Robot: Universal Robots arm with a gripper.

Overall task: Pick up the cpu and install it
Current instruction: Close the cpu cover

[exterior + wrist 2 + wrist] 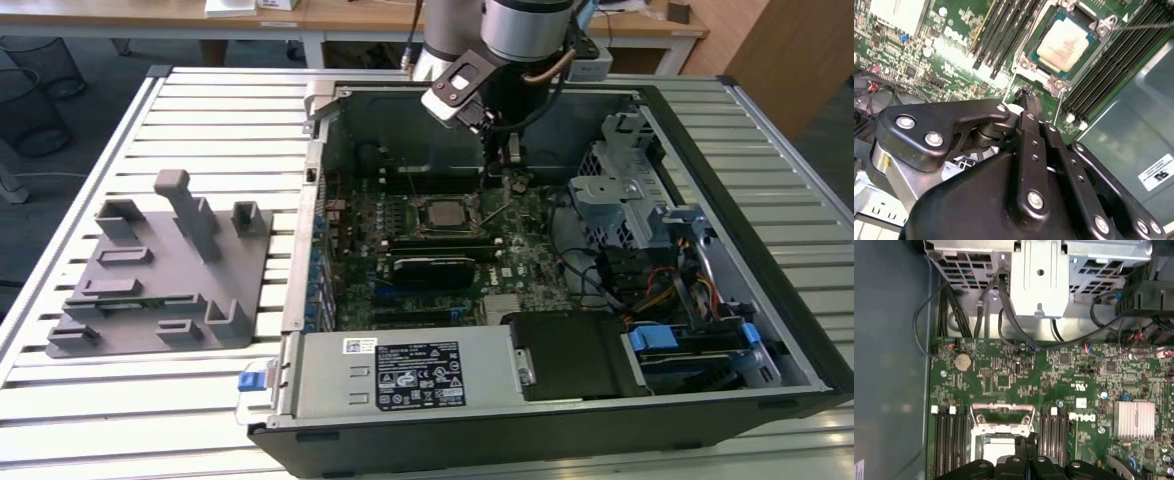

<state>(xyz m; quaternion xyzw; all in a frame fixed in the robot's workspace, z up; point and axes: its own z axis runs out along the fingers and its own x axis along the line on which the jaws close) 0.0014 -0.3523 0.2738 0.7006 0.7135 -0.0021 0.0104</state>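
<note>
The cpu (439,213) lies flat in the motherboard socket inside the open computer case, its silver top facing up. It also shows pale and shiny in the second wrist view (1064,44), and as a sliver under the fingers in the first wrist view (1000,443). My gripper (511,168) hangs just above the board, a little beyond the socket toward the exterior view's right. Its two black fingers (1029,125) lie pressed together, shut on nothing, with their tips (1025,441) at the socket's edge. A thin metal lever (1146,24) sticks out beside the socket.
The computer case (747,190) has tall walls, a drive cage (627,190) and cable bundles on the exterior view's right, and a power supply (400,370) at the front. Memory slots (949,437) flank the socket. A grey fixture plate with upright posts (160,270) sits on the slatted table.
</note>
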